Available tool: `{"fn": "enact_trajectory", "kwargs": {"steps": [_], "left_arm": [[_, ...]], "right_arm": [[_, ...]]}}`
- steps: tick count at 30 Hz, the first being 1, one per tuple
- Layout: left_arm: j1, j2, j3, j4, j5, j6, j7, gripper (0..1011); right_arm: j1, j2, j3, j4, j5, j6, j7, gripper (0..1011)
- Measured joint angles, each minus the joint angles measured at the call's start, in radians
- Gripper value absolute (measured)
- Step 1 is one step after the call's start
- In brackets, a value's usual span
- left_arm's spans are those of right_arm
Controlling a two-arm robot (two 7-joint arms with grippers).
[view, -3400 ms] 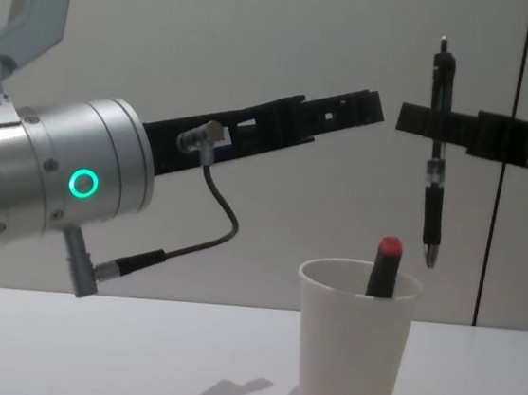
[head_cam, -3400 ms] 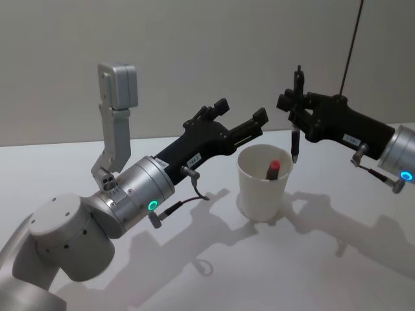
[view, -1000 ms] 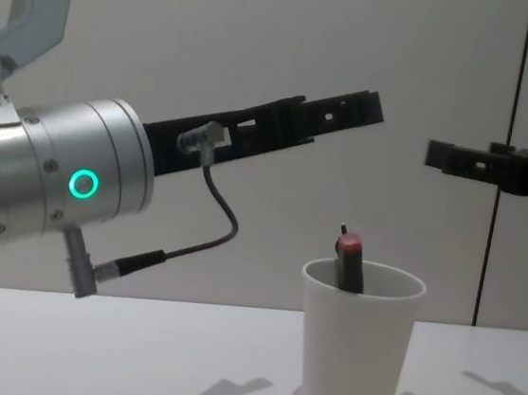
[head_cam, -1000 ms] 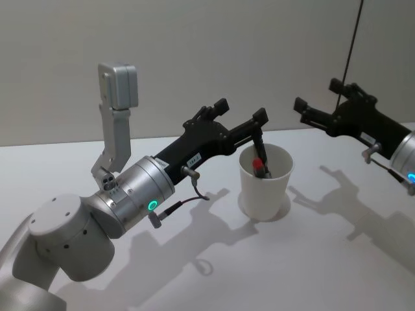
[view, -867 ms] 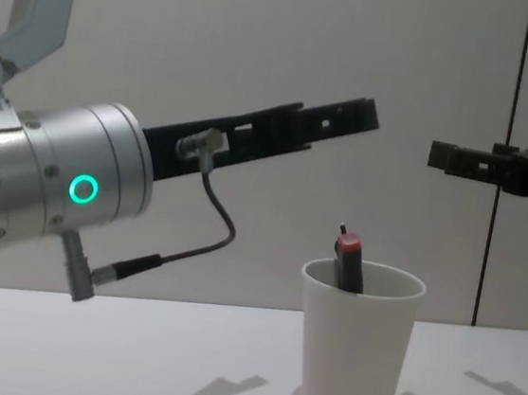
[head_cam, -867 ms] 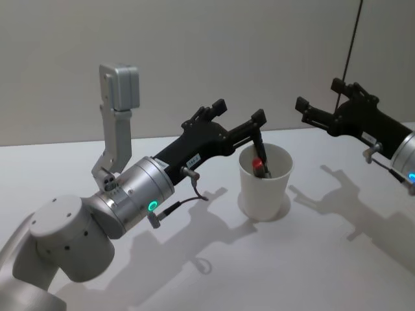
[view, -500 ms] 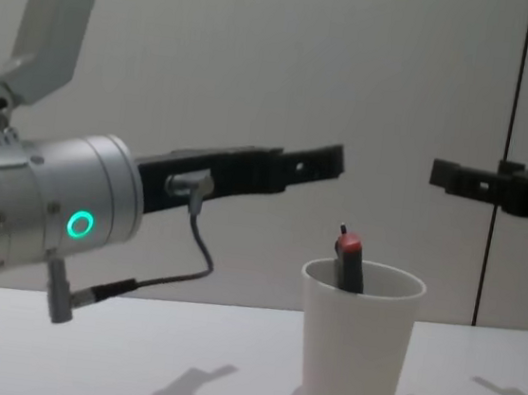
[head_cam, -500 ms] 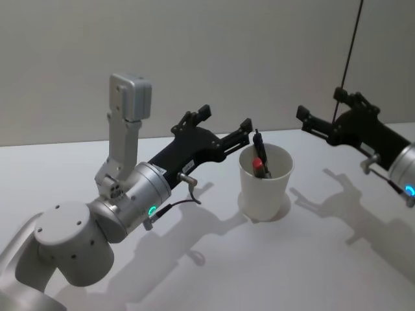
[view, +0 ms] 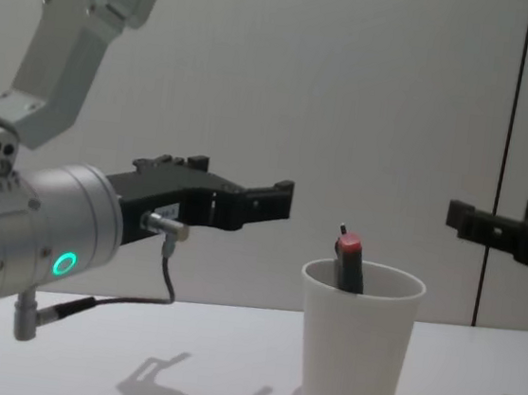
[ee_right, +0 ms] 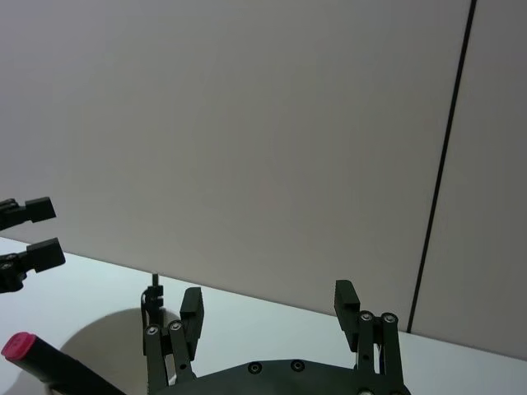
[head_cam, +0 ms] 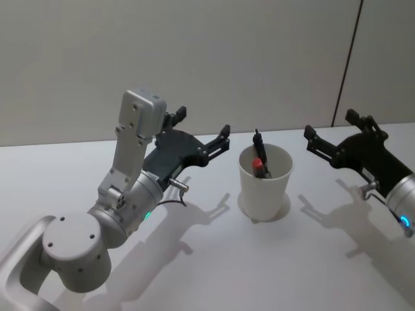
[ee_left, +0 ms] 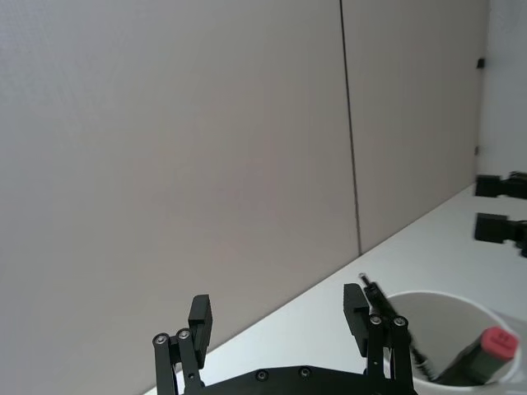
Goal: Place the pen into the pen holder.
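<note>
Leaning inside the pen holder (head_cam: 265, 182), the pen (head_cam: 259, 151) is in place. Both the left claw (head_cam: 202, 135) and right claw (head_cam: 329, 138) are wide and hold nothing. Pull them away gently, well apart from the cup on the surface (head_cam: 214, 259).

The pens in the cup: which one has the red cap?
The thicker pen, lying lower in the white cup and leaning toward the robot's left. The other, a thin black pen, has no red and pokes higher above the rim.
</note>
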State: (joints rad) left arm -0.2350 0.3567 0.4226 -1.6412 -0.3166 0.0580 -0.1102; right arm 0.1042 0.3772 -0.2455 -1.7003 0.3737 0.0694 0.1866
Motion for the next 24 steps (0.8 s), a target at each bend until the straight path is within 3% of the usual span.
{"fn": "enact_trajectory", "kwargs": {"steps": [10,24], "left_arm": [[-0.002,0.022,0.028,0.013,0.101,-0.038,0.086,1000],[-0.002,0.025,0.032,0.015,0.116,-0.045,0.099,1001]], "right_arm": [[-0.088,-0.030,0.015,-0.050,-0.064,-0.027,-0.088,1001],[-0.119,-0.040,0.020,-0.067,-0.086,-0.036,-0.120,1002]]}}
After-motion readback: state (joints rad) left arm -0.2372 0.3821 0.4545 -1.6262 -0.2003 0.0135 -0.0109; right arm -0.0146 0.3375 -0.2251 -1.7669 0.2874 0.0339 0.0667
